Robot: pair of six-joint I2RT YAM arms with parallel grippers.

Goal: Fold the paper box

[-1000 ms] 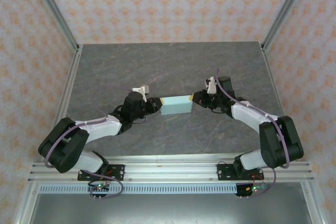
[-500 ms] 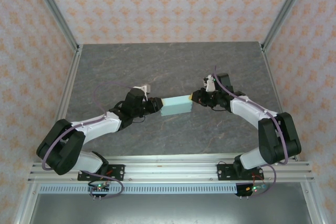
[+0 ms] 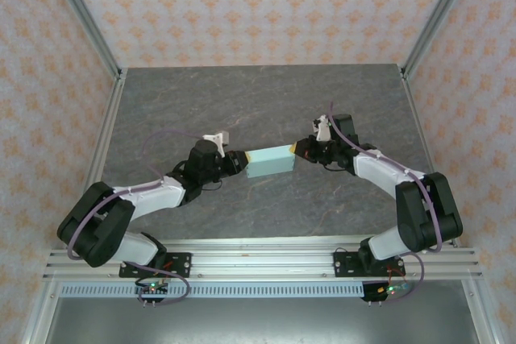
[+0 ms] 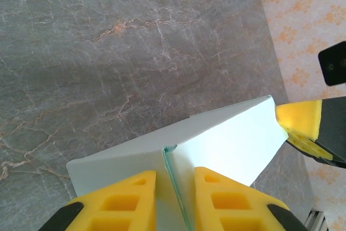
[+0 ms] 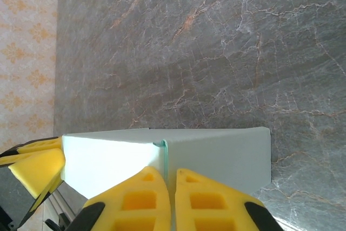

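Veined grey table; left hand, right hand pinch smooth paper box.

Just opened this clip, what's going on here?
Both arms are working on the paper box, which already has a rectangular box shape, near the middle of the grey table. The right gripper pinches a thin card seam at one end. The left gripper has its fingers on either side of the seam at the other end, with a small gap showing.
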